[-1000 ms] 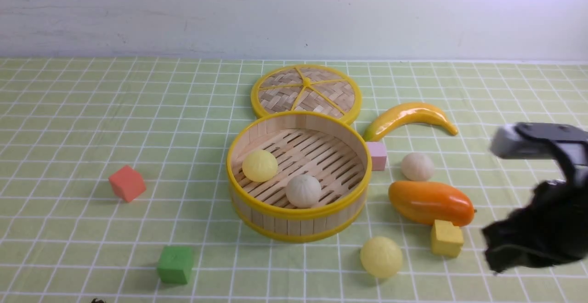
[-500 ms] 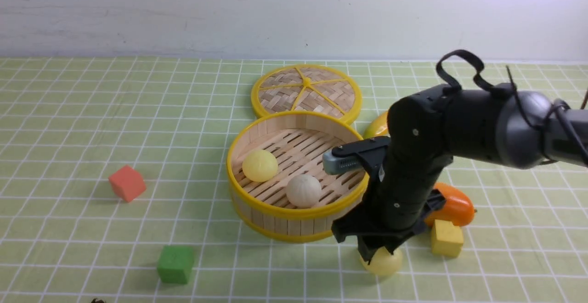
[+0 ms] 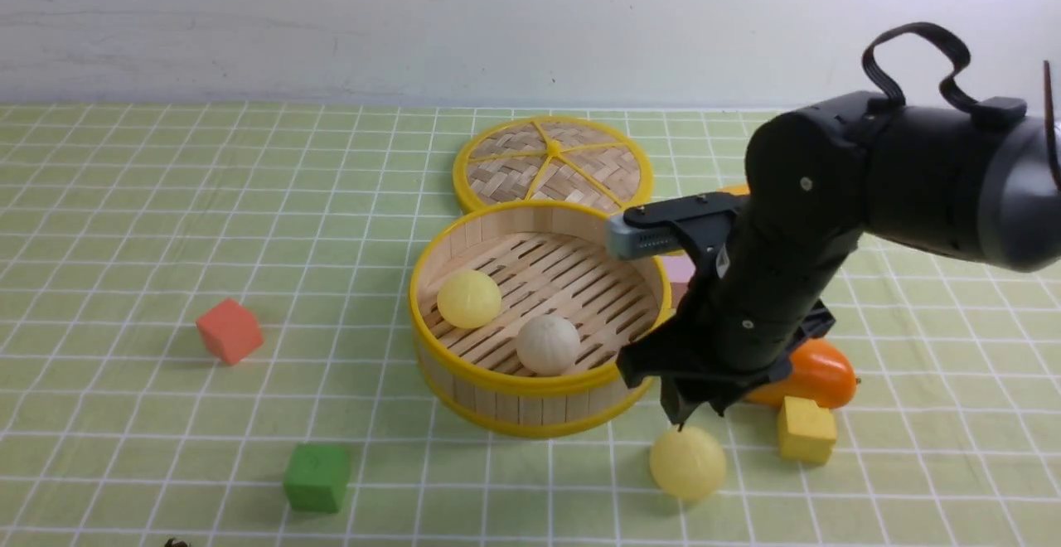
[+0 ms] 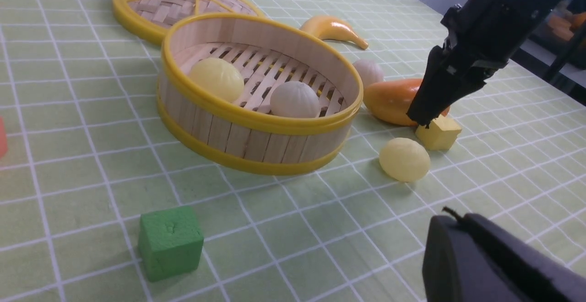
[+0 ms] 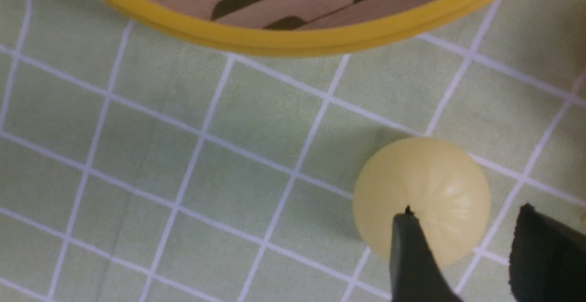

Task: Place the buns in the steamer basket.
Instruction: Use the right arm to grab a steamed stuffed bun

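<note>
The steamer basket (image 3: 530,410) stands mid-table with a pale yellow bun (image 3: 468,298) and an off-white bun (image 3: 547,345) inside. Another pale yellow bun (image 3: 687,463) lies on the cloth just in front and to the right of the basket. My right gripper (image 3: 684,414) hangs open just above it, touching nothing; in the right wrist view the gripper (image 5: 467,213) shows its two fingers spread over that bun (image 5: 421,187). A further off-white bun (image 4: 368,72) sits beside the mango, hidden behind my right arm in the front view. My left gripper (image 4: 451,217) is shut and empty, held well above the table's front.
The woven lid (image 3: 553,166) lies behind the basket. An orange mango (image 3: 816,373) and a yellow cube (image 3: 804,429) sit right of the loose bun. A pink cube (image 3: 680,269), a banana (image 4: 332,28), a red cube (image 3: 230,331) and a green cube (image 3: 317,477) are scattered around.
My right arm swung in from the right edge, dropped onto the loose yellow bun with its jaws opening, then rose a little. The bun stays on the cloth.
</note>
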Action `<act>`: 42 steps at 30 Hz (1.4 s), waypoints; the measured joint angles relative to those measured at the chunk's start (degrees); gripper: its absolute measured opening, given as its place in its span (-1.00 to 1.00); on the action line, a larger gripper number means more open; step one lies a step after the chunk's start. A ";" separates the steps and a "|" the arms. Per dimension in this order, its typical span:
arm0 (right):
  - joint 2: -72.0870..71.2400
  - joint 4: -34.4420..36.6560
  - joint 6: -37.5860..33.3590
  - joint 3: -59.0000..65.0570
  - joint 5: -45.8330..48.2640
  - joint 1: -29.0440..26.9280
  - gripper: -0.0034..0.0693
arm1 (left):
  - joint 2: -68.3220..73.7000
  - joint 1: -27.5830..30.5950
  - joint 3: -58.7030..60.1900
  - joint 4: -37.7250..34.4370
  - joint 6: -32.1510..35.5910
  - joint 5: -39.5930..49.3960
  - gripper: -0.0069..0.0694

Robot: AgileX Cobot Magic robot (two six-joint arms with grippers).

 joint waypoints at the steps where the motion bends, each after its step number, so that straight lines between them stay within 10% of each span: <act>1: 0.00 0.14 -0.19 0.49 -0.50 -0.42 -0.07 | 0.00 0.00 0.00 0.00 0.00 0.00 -0.85; 21: 2.48 2.80 -1.47 5.50 -7.71 -0.77 -0.10 | 0.00 0.00 0.00 0.00 0.00 0.00 -0.82; 34: 3.24 1.89 -3.82 5.50 -7.46 -0.77 -0.88 | -0.11 0.00 0.00 0.00 0.00 0.00 -0.79; 42: -5.61 2.51 -4.25 4.36 -3.62 -0.77 -0.91 | -0.11 0.00 0.00 0.00 0.00 0.00 -0.77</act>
